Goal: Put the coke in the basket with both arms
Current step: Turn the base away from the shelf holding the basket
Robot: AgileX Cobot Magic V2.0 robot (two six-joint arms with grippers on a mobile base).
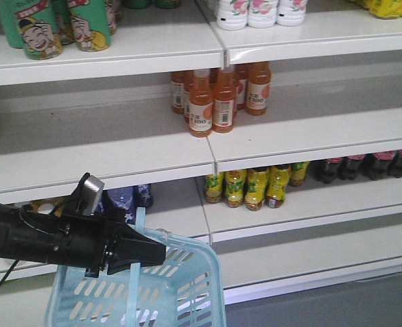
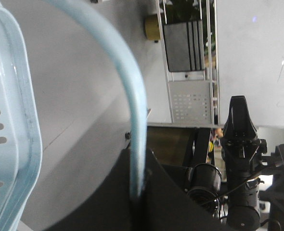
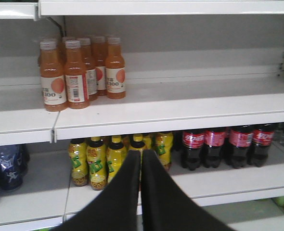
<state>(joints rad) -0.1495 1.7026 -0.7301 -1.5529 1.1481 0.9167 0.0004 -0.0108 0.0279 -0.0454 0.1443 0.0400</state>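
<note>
The light blue basket (image 1: 202, 289) hangs at the lower left of the front view, in front of the shelves. My left gripper (image 1: 159, 252) is shut on its thin blue handle (image 1: 139, 228). In the left wrist view the handle (image 2: 131, 91) curves down into the shut jaws of the left gripper (image 2: 138, 195), with the basket rim (image 2: 22, 125) at the left. My right gripper (image 3: 141, 155) is shut with nothing in it and faces the shelf of yellow bottles. The right arm (image 2: 240, 144) also shows in the left wrist view. The coke is in view at the right of the front view and the right wrist view.
The shelves hold orange juice bottles (image 1: 214, 95), yellow drink bottles (image 3: 101, 161), dark cola bottles with red labels (image 3: 228, 144), green cans (image 1: 51, 27), white bottles (image 1: 259, 12) and dark blue bottles (image 1: 122, 199). The shelf edges run close ahead of both arms.
</note>
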